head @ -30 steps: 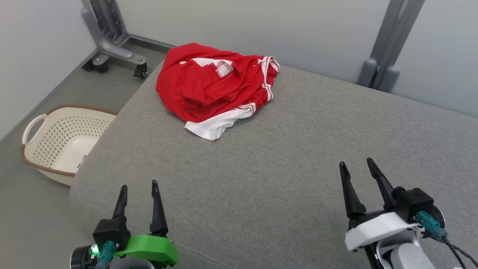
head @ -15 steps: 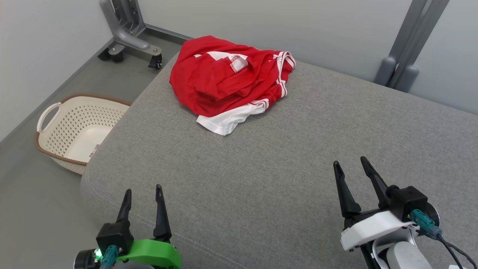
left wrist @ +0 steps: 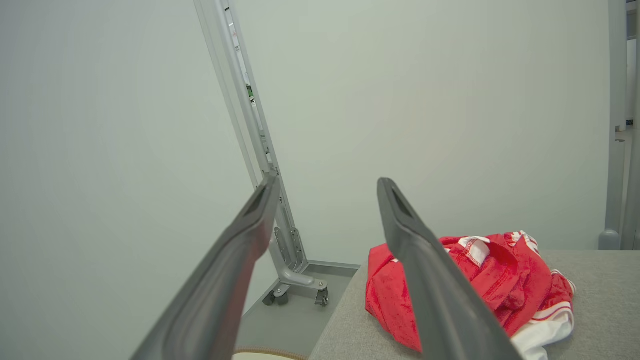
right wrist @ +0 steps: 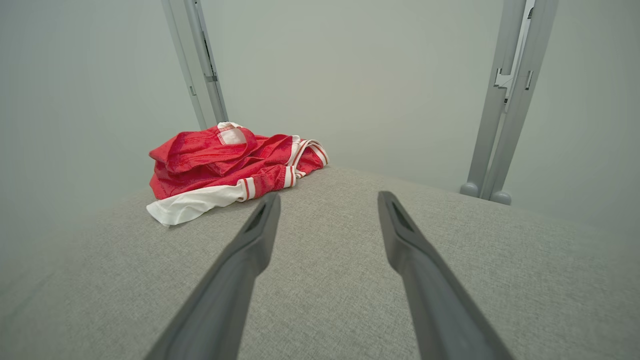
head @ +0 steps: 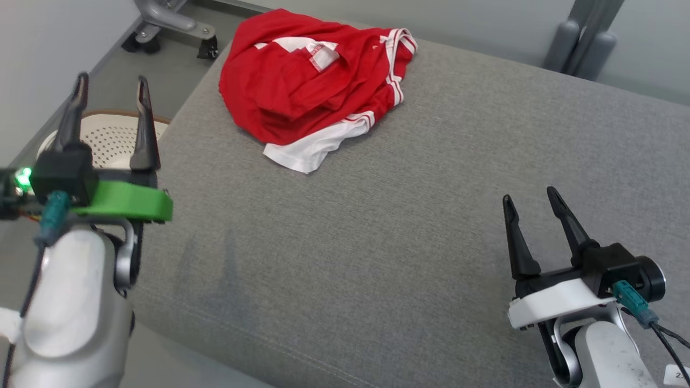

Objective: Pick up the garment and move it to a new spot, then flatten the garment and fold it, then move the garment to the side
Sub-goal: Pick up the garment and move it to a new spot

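Basket mostly hidden behind left gripper, wheeled stand cut off at top

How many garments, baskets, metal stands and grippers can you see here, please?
garment: 1
basket: 1
metal stands: 2, the wheeled stand and the far-right stand
grippers: 2, the left gripper and the right gripper, both open
Total: 6
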Controlling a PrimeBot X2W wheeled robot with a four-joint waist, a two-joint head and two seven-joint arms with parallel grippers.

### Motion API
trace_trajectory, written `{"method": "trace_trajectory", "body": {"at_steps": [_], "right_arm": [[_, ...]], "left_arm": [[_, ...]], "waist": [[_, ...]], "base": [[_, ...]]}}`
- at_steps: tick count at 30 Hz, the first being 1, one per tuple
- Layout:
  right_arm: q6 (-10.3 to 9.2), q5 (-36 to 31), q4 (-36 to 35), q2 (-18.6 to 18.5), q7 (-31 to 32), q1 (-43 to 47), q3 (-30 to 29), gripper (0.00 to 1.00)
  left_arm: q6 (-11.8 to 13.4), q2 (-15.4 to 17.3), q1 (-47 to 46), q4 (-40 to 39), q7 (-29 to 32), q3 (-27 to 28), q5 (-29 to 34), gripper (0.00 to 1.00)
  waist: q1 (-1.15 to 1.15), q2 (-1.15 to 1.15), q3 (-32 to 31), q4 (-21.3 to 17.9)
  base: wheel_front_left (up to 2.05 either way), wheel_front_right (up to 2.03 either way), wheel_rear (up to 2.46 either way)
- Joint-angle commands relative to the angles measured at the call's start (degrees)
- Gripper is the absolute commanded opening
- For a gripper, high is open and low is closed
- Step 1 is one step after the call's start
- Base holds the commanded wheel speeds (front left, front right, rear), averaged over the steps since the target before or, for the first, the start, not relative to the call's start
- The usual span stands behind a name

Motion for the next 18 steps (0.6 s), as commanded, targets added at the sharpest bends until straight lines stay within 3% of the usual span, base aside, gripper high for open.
{"method": "trace_trajectory", "body": {"at_steps": [1,3,5,10,18], "right_arm": [[0.0,-0.93,-0.59,-0.33,-0.2,-0.97,-0.47,1.0],[0.0,-1.78,-1.26,-0.32,-0.2,-2.07,-0.39,1.0],[0.0,-2.46,-1.65,-0.32,-0.2,-2.87,-0.4,1.0],[-0.01,-3.84,-3.03,-0.3,-0.2,-4.21,-1.09,1.0],[-0.01,-5.3,-6.64,-0.28,-0.2,-4.48,-3.06,1.0]], "left_arm": [[-0.96,0.86,-3.7,1.95,0.79,-0.28,0.79,1.0],[-2.01,2.62,-8.97,4.96,2.04,-0.19,1.01,1.0],[-3.87,2.09,-12.99,8.58,3.35,0.81,-1.75,1.0],[-7.23,4.3,-20.6,18.98,7.72,-0.61,-3.68,1.0],[-8.85,5.13,-24.86,33.06,14.02,-2.19,-8.49,1.0]], "waist": [[0.0,0.0,6.26,-6.24],[0.0,0.0,8.15,-8.35],[0.0,0.0,9.72,-10.43],[0.0,0.0,12.97,-14.81],[0.0,0.0,16.69,-18.04]], "base": [[0.0,0.0,0.0],[0.0,0.0,0.0],[0.0,0.0,0.0],[0.0,0.0,0.0],[0.0,0.0,0.0]]}}
